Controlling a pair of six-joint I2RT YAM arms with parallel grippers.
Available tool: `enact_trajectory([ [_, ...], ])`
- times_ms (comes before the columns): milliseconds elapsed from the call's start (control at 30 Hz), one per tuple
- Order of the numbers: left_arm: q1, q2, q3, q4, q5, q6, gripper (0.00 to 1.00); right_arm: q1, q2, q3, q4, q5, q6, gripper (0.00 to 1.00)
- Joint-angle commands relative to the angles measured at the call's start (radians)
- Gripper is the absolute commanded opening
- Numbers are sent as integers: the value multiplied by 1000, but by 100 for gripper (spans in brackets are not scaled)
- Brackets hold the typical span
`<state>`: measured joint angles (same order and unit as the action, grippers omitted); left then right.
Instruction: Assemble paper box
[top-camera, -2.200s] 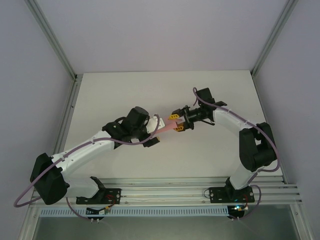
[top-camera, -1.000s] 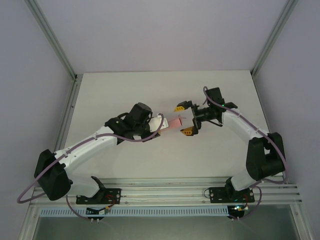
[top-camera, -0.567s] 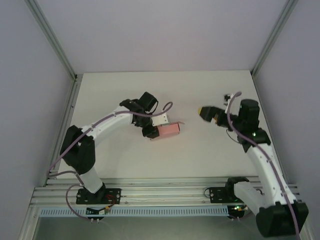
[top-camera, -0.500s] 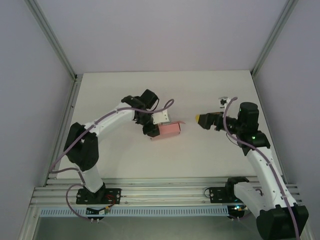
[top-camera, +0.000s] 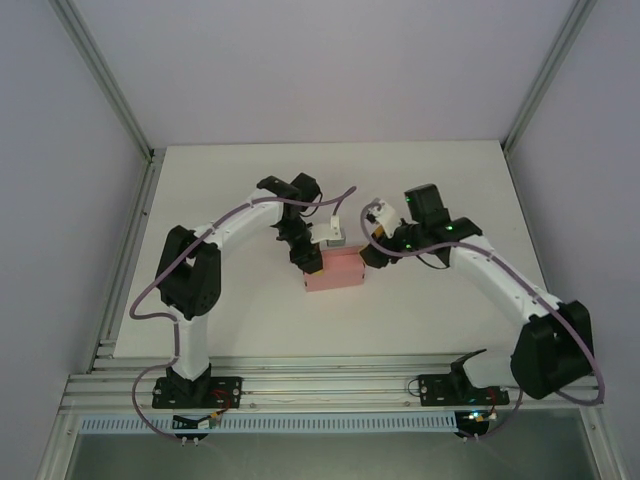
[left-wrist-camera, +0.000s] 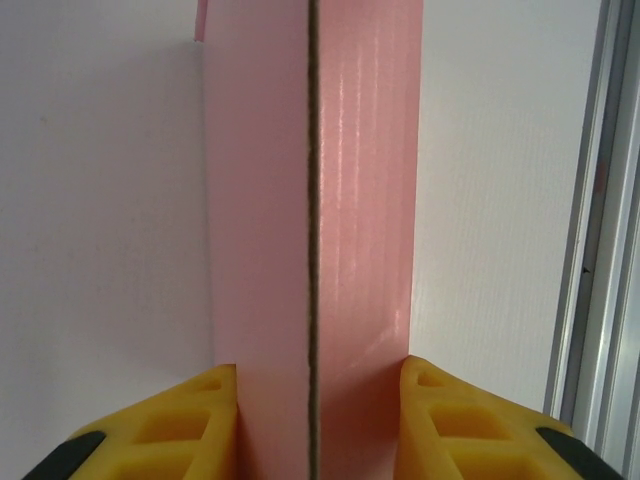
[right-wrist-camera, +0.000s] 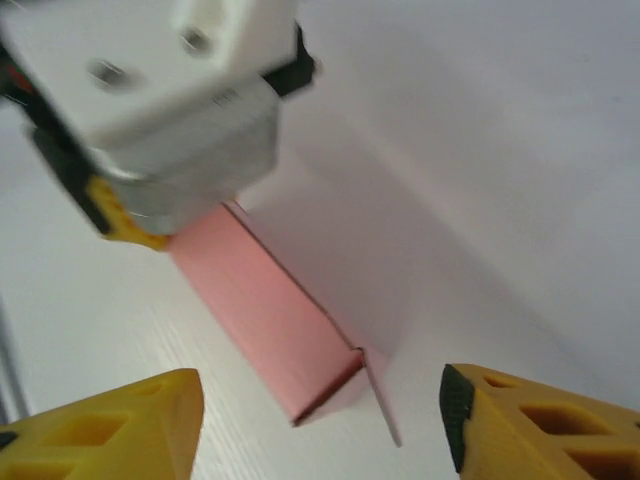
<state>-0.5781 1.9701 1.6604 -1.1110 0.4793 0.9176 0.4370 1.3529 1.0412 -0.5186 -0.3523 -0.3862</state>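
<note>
white table (top-camera: 230, 190), partly folded pink paper box (top-camera: 333, 270)

A robotics lab test cell: a white table (top-camera: 420, 300) enclosed by plain walls (top-camera: 300, 60) and aluminium posts (top-camera: 100, 72), with robot arms (top-camera: 495, 275) bolted to a rail (top-camera: 330, 385) at its near edge.

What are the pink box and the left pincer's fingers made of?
Paper box: thin card, likely; faint ribbing, soft sheen, dark raw edge at the seam.
Left pincer fingers: yellow plastic, matte, moulded or printed; open triangular cells.
</note>
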Motion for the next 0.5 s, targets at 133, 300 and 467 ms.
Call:
enact_trajectory([
  [133, 6, 6, 20, -52, 38, 43, 31, 17, 101, 55, -73, 135, -141, 57],
  [300, 6, 10, 15, -29, 30, 20, 31, 22, 116, 61, -60, 94, -107, 37],
  [467, 5, 12, 22, -18, 25, 3, 30, 35, 75, 42, -67, 43, -98, 25],
])
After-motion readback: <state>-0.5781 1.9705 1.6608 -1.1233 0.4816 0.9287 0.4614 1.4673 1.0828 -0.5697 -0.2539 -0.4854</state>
